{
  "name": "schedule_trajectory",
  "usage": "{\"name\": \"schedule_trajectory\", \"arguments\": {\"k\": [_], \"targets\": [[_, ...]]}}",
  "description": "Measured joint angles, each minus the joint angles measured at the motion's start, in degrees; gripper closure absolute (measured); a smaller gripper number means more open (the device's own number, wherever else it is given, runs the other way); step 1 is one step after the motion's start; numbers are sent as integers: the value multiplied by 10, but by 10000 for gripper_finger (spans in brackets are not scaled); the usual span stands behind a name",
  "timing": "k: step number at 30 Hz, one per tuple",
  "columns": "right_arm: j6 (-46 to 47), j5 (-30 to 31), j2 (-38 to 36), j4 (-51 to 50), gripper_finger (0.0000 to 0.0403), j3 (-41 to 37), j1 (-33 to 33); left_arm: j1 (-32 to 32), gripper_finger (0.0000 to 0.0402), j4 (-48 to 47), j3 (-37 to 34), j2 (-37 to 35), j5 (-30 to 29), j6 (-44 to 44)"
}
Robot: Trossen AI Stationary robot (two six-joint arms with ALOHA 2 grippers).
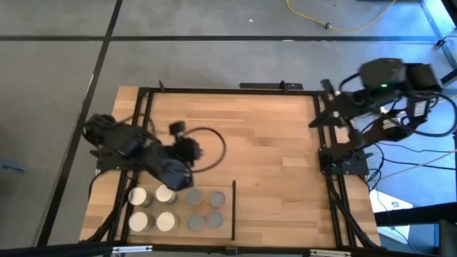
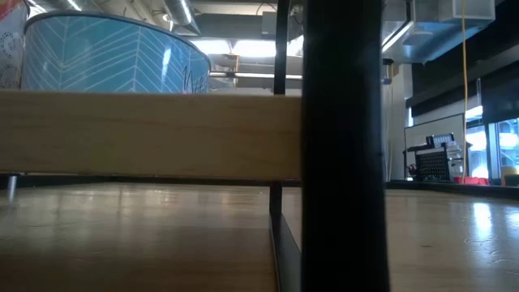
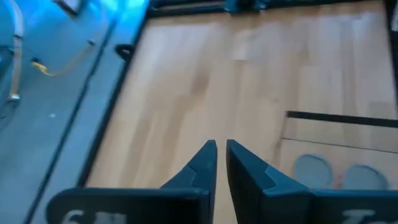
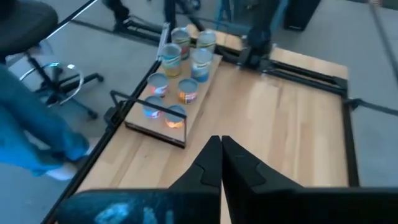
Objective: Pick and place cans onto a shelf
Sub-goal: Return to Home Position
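The light-wood table (image 1: 264, 143), framed in black, carries the shelf (image 1: 181, 209) raised above its left corner, at the edge lowest in the high view. A thin black divider (image 1: 233, 210) stands along the shelf's edge toward the table's middle. Eight cans (image 1: 167, 222) stand on the shelf in two rows of four, cream-topped toward the table's left edge and grey-topped toward the divider.

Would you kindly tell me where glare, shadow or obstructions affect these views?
Low view: a black post and the wooden edge of the shelf block most of the scene; ceiling lights glare and the tabletop shines. High view: even light, no hard shadows around the cans. Right wrist view: some glare on the cans.
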Motion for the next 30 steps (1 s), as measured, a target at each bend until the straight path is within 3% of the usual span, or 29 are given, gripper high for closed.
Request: {"name": "schedule_trajectory", "arguments": {"k": [4,11,18,30], "targets": [[22,40,-25,0,399,0,24,-12,397,-28,0,-41,-40,-13],[46,86,-53,0,399,-5,37,-28,400,-27,-4,-117,-62,19],[75,144,-84,1,399,-68,37,-62,401,-26,-12,-204,-64,48],[175,176,-201,62,399,-262,37,-88,401,-26,-227,-441,-69,-18]]}}
